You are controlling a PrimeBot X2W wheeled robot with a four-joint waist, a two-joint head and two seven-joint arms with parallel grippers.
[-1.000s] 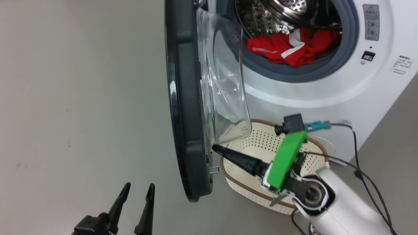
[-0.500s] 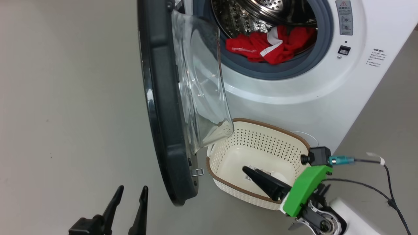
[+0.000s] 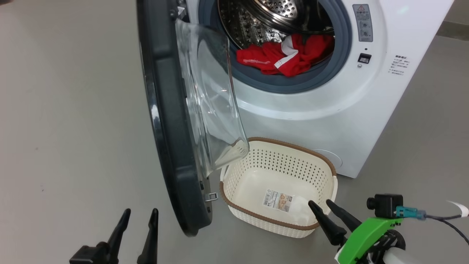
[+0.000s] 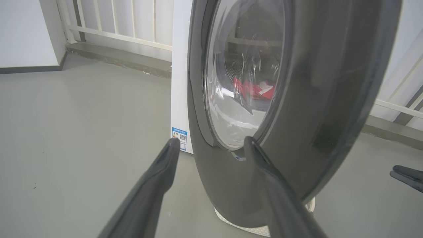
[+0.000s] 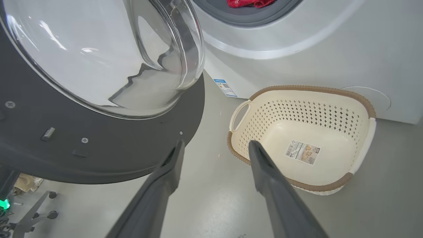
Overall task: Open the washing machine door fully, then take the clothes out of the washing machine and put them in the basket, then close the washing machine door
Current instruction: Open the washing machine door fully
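The white washing machine stands at the upper right of the head view. Its door is swung open and stands edge-on, its glass bowl facing the drum. The red clothes lie at the drum's mouth. The empty cream basket sits on the floor below the opening. My right gripper is open at the basket's near right rim. Left of the door's lower edge, my left gripper is open and holds nothing. In the left wrist view my left gripper faces the door's outer side. In the right wrist view my right gripper points between the door and the basket.
Grey floor spreads to the left of the door and to the right of the machine. A cable trails from my right wrist camera. A blue label sticker is on the machine's side. A white railing and a wall stand behind the machine.
My right gripper has drawn back from the door's lower edge, across the basket, to the basket's near right rim. The head camera has shifted. The left gripper has stayed in place.
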